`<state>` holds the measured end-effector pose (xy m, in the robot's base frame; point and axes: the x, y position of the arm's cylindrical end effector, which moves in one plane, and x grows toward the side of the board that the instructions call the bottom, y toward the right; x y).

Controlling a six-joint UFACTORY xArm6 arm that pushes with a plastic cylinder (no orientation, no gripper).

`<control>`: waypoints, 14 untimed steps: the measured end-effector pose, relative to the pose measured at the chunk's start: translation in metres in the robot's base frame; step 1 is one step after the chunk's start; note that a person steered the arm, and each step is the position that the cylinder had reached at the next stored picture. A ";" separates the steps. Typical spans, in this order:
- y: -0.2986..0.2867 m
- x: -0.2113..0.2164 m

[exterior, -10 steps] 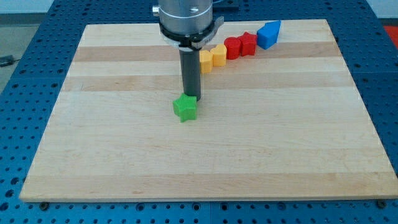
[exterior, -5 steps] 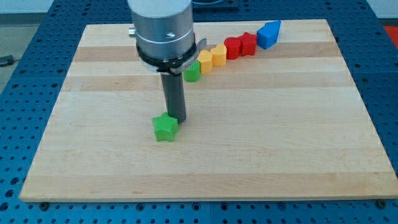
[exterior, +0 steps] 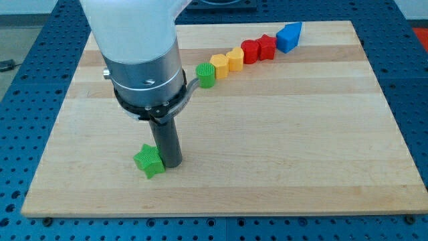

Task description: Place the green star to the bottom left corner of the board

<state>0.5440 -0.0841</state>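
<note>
The green star (exterior: 149,161) lies on the wooden board (exterior: 267,134) toward the view's bottom left, still some way from the corner. My tip (exterior: 171,163) stands right against the star's right side, touching it. The rod rises from there into the large grey arm body, which hides part of the board at the view's upper left.
A diagonal row of blocks runs toward the view's top right: a green cylinder (exterior: 205,75), an orange block (exterior: 219,65), a yellow block (exterior: 235,59), two red blocks (exterior: 251,51) (exterior: 267,46) and a blue block (exterior: 289,36). Blue perforated table surrounds the board.
My tip and the green star have slid together toward the view's bottom left. The arm body has moved off the row, uncovering the green cylinder.
</note>
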 end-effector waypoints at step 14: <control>-0.083 0.004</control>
